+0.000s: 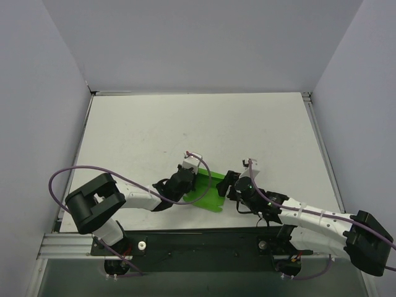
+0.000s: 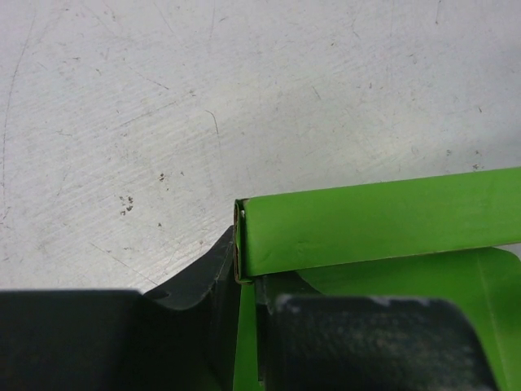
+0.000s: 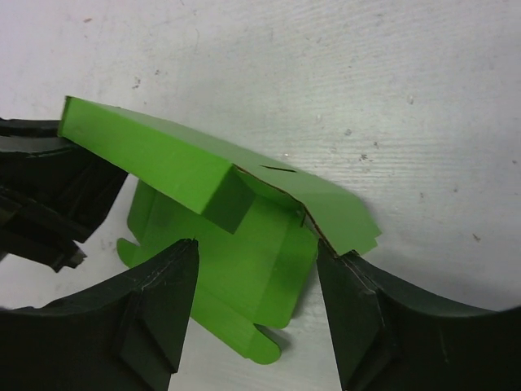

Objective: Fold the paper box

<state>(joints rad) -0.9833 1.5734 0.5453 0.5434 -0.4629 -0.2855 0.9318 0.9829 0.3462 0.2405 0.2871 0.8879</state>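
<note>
On the left of the near-middle tabletop, the left hand stands narrow, its fingers pinched on the end of a folded-over wall of the box, with thin card running down between them. From that grip the wall runs away to the right, lifted off the tabletop and tilted. Its long axis leads almost straight from one hand toward the other along the far edge of the box. The flat base, with its small rounded tabs, spreads out nearer the arms' bases. At the wall's right end a loose flap sticks out, and the right hand faces it with jaws set wide, holding nothing. One of its fingers sits over the base and the other just beside the flap's corner; whether that one touches, I cannot tell. So the free end lies straight ahead of the right hand, which is the nearer one, while the left looks to be serving as the anchor. The coming move likely turns on the right hand meeting that flap across the wall's length, not along it.
</note>
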